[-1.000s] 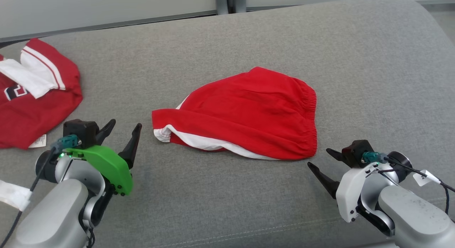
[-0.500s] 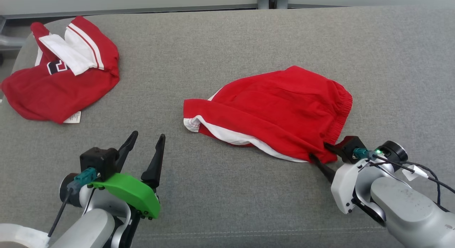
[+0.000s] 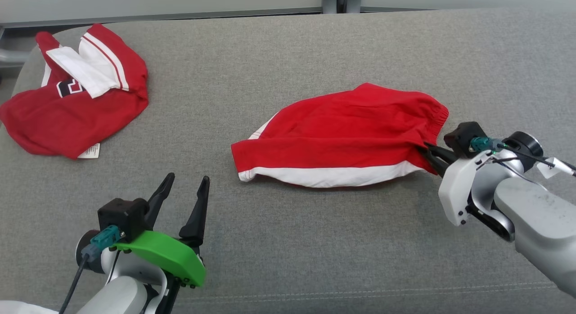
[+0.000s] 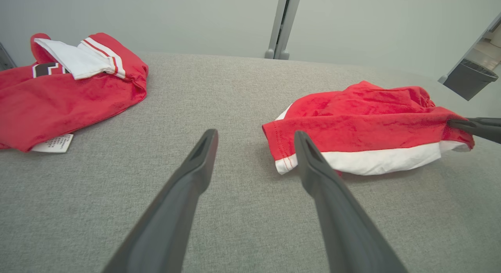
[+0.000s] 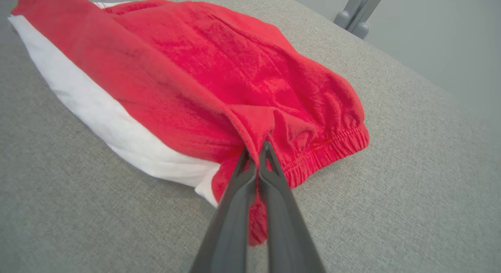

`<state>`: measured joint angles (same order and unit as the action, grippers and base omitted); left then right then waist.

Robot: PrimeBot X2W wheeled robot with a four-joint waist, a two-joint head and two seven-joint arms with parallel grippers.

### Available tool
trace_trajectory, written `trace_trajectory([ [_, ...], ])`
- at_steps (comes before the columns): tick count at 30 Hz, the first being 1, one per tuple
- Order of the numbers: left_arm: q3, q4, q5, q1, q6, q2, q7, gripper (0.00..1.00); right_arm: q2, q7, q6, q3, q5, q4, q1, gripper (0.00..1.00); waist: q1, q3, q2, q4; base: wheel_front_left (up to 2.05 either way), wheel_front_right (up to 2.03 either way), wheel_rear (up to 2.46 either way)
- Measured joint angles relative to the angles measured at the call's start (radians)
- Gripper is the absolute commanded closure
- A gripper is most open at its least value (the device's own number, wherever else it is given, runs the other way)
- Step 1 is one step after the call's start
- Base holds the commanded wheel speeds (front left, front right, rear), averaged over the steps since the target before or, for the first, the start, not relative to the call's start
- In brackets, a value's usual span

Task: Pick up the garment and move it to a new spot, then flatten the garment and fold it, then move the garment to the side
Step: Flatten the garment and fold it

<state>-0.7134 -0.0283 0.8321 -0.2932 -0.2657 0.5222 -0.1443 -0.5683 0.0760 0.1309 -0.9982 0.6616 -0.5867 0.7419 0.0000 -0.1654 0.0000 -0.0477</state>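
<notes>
— Red shorts (image 3: 342, 129) lie mid-cushion (image 3: 270, 48), drawn out long, white stripe (image 3: 333, 175) along the near edge, and the right gripper (image 3: 429, 154) has a bite on them!

— Where's the bite?

— Right-hand end, just beside the gathered waistband (image 5: 332, 146). Its wrist view has both fingers pressed together with a small fold of red cloth pinched between them. The left gripper (image 3: 187, 184) is spread wide with nothing in it, near the shorts' left end but apart from it.

— So a one-handed carry looks likely. What's the worry?

— That pinch! It looks thin to me. A sharp pull could slide the cloth out, and the shorts would drop in a heap.

— Both layers caught?

— Can't tell. If it's only the top layer, the shorts would open up on the lift and hang twisted, and flattening gets harder.

— And the far end?

— It rests on the cushion. A low pull would drag it across that coarse weave, and I'd expect it to bunch or roll under.

— The jersey (image 3: 67, 107)?

— Far left, well apart. It's trouble only if the carry heads that way and the trailing leg sweeps over it.
</notes>
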Motion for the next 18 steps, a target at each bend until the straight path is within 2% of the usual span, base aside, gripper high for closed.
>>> trace_trajectory([
  [10, -0.036, 0.0, -0.019, -0.037, 0.025, -0.044, -0.004, 0.0, -0.041, -0.207, 0.0, -0.056, 0.134, -0.031, 0.168, 1.0, 0.0, -0.02, 0.0, -0.064, 0.0, 0.0, 0.0],
  [18, -0.075, -0.038, -0.031, -0.083, 0.06, -0.099, -0.005, 0.0, -0.071, -0.276, 0.0, -0.151, 0.213, -0.087, 0.251, 1.0, 0.0, -0.043, 0.0, -0.15, 0.0, 0.0, 0.0],
])
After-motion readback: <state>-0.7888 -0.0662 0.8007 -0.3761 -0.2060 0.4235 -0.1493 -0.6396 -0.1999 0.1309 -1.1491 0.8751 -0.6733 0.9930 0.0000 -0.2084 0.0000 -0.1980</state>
